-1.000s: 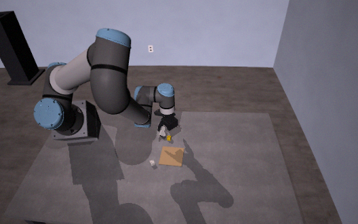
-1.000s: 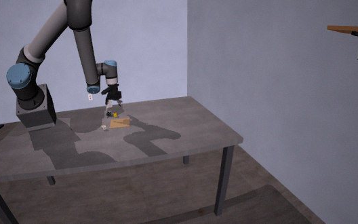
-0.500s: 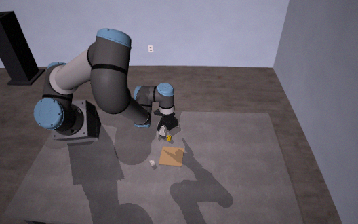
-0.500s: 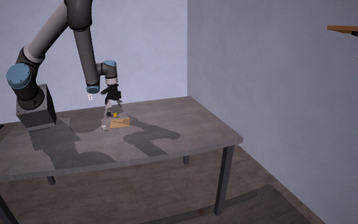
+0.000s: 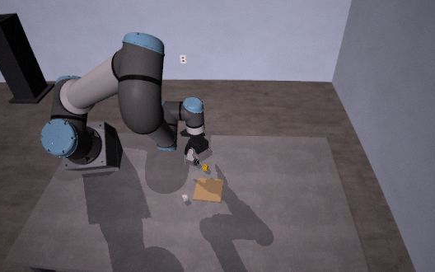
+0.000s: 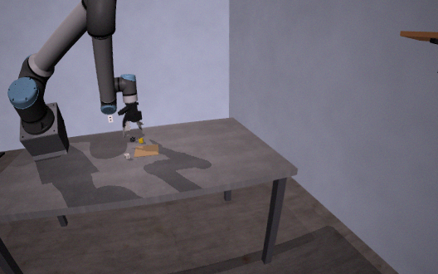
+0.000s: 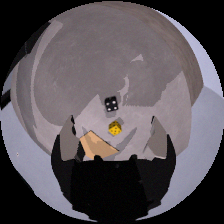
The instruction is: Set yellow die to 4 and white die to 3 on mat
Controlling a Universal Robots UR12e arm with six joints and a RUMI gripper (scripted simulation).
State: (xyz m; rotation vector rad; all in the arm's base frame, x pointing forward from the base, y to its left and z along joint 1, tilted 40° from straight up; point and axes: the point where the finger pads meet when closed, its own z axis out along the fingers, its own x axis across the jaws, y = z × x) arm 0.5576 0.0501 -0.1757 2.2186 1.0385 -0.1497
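I count three dice on the table [image 6: 241,143]. There is one yellow die [image 5: 205,166], one black die [image 7: 111,104] and one white die [image 5: 184,198]. There is also one flat tan mat [image 5: 208,189].

The yellow die sits on the table just past the far edge of the mat, not on it. In the wrist view it shows dark dots, but I cannot read the number on top. The black die sits right next to the yellow one, a bit further from the mat. In the wrist view its top face shows four white dots. The white die sits by itself on the table, just beside the mat's left edge in the top view. It is not on the mat. It is too small for me to read its dots.

I have one arm. My base [image 5: 112,142] is a dark block at the table's back left corner. My arm goes up high, bends at the big elbow and comes down again. My wrist points my claw [image 5: 193,160] down at the table.

My claw hangs just above the black and yellow dice. My two fingers are spread as wide as they go. Nothing is between them. I am not touching any die.
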